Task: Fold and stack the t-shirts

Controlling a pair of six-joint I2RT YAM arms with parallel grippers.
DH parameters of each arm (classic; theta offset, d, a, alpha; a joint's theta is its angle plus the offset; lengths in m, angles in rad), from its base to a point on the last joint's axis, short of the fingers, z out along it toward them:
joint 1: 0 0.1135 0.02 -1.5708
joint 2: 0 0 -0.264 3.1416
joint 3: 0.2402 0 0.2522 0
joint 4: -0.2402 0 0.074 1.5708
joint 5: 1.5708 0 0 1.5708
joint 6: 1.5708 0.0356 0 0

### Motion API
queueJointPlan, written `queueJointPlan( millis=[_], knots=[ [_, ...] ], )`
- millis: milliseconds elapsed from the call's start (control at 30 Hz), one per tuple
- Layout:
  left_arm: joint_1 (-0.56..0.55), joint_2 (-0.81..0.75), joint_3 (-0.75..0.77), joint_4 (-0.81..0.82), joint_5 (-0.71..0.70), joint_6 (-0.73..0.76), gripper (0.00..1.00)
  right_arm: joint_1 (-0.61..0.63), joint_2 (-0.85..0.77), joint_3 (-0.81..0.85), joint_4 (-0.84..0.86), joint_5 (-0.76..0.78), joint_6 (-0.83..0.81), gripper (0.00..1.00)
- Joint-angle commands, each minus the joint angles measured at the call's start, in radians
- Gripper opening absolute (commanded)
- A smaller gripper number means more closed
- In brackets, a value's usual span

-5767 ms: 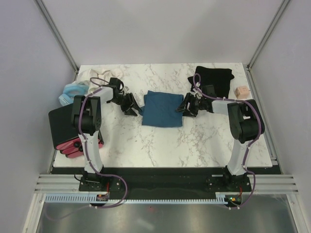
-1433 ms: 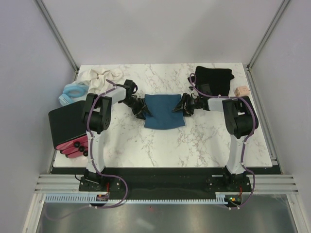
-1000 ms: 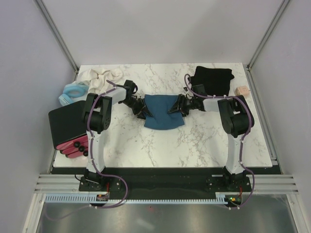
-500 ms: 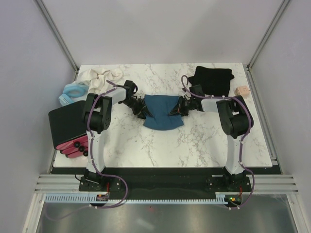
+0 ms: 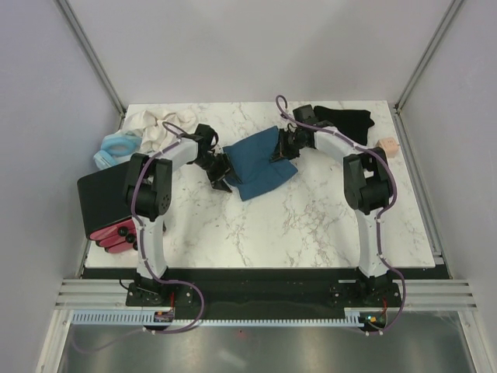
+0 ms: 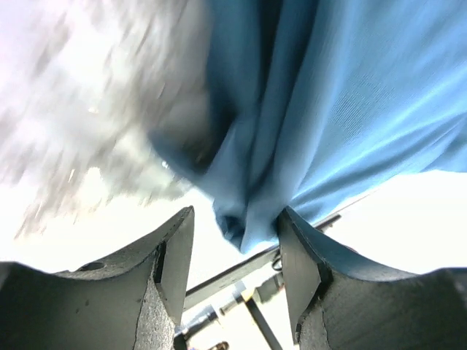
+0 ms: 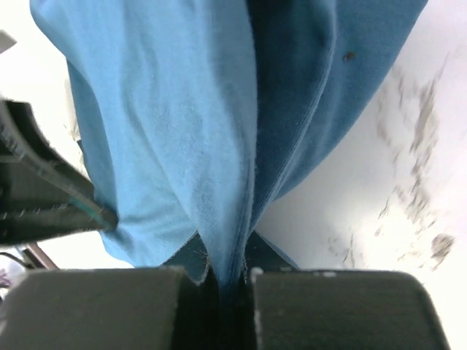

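Left fingers: spread apart around a bunched edge of the dark teal-blue cotton t-shirt. The cloth brushes one pad and daylight shows beside the other. Unless they close, that edge could slip out and the fold collapse.
Dark teal-blue cotton t-shirt: on the white marble-patterned desk, midway across and toward the far edge, skewed, its right side raised. A one-sided pull could drag it crooked.
Right fingers: clamped tight on a thin pleat of the teal cloth. They may hold only some layers, so the rest could sag.
Black cotton t-shirt: folded flat at the far right corner, close beside the right arm, which could snag it.
Top view alone: shows where both shirts lie and the skew.
Wrist views alone: show each grip.
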Motion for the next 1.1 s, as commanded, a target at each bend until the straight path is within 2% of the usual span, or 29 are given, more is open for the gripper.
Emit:
queueJointPlan(
  millis=[0, 133, 333, 700, 967, 1067],
  knots=[
    [-0.002, -0.139, -0.066, -0.063, -0.137, 0.046, 0.57, -0.012, 0.052, 0.155, -0.097, 0.053, -0.083, 0.00],
    [-0.001, -0.214, -0.118, -0.093, -0.180, 0.044, 0.57, -0.027, 0.097, 0.302, -0.170, 0.078, -0.112, 0.00],
    [-0.001, -0.286, -0.190, -0.097, -0.252, 0.044, 0.57, -0.066, 0.126, 0.410, -0.201, 0.125, -0.149, 0.00],
    [-0.002, -0.276, -0.234, -0.105, -0.253, 0.081, 0.57, -0.116, 0.256, 0.617, -0.215, 0.148, -0.230, 0.00],
    [-0.010, -0.276, -0.251, -0.102, -0.260, 0.098, 0.56, -0.138, 0.328, 0.711, -0.192, 0.113, -0.258, 0.00],
    [-0.021, -0.276, -0.257, -0.099, -0.260, 0.097, 0.56, -0.138, 0.307, 0.691, -0.157, 0.101, -0.261, 0.00]
  ],
)
